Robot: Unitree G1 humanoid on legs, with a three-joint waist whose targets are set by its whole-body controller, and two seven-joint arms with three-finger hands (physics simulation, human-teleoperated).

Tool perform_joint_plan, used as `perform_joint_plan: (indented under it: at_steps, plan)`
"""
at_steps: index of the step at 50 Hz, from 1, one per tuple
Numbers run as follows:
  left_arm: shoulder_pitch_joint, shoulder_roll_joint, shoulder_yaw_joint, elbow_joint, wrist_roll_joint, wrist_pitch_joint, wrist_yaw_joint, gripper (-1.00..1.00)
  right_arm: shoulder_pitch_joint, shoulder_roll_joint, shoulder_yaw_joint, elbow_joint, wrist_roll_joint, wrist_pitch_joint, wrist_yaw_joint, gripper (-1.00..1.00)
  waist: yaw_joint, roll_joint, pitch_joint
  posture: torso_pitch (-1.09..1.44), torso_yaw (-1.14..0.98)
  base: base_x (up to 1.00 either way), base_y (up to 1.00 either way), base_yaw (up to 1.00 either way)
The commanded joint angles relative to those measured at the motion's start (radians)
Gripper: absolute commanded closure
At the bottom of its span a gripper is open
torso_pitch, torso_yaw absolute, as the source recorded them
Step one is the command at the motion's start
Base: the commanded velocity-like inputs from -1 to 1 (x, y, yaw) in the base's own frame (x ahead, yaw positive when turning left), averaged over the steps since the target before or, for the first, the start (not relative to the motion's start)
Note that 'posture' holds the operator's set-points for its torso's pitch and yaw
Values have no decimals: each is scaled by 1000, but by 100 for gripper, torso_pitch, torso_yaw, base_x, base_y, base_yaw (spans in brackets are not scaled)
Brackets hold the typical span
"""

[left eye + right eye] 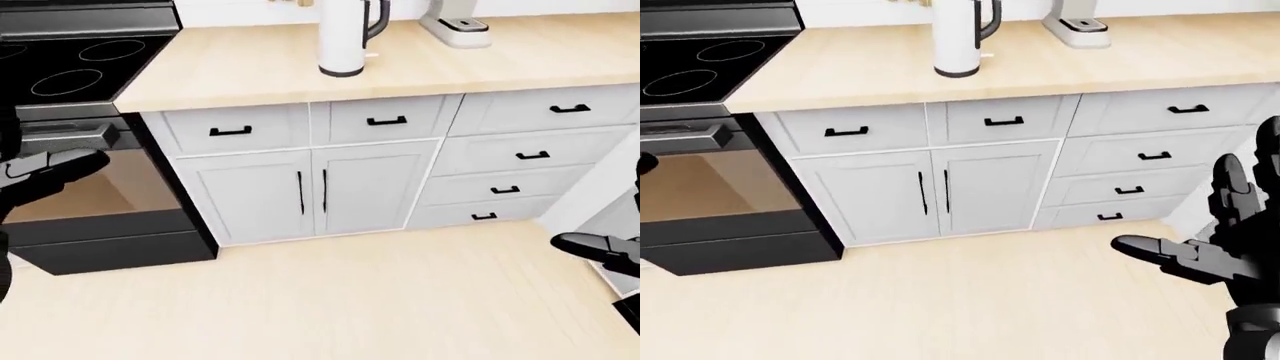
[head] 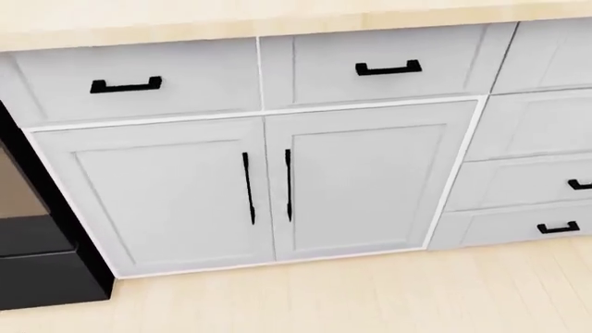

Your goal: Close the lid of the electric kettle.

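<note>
A white electric kettle [image 1: 343, 39] with a dark handle stands on the light wood counter [image 1: 260, 67] at the top of the left-eye view; its top is cut off by the frame edge, so the lid does not show. My left hand [image 1: 45, 171] hangs low at the left, in front of the oven, fingers spread and holding nothing. My right hand [image 1: 1200, 247] is low at the right of the right-eye view, fingers spread and empty. Both hands are far below the kettle.
A black stove [image 1: 70, 67] with an oven door [image 1: 90, 199] fills the left. White cabinet doors [image 2: 259, 187] and drawers [image 1: 520, 157] run under the counter. A grey appliance base [image 1: 457, 30] stands right of the kettle. Light wood floor [image 1: 330, 300] lies below.
</note>
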Motion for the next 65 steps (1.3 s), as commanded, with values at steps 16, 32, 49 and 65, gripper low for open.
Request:
perform_joint_plan:
  at_steps: [16,32,49,65]
  plan:
    - [-18,24,29,-28,-3,-20,10,-100,-24,-20,16,-24,47,-41,-34,-100,13,6,-4,0,0,0,0,0]
    - [-18,20,24,-30,1,-20,8,-100,-30,-31,30,-19,57,-8,-54,-100,14,17,-8,0,0,1,0,0]
    - [-16,13,25,-21,17,-27,-5,-100,-29,-24,36,-17,38,-13,-45,-100,14,29,-9,0,0,5,0,0]
    - [-18,15,21,-11,20,-34,-6,-100,-27,-13,48,-14,25,-24,-42,-100,20,-27,1,0,0,29,0,0]
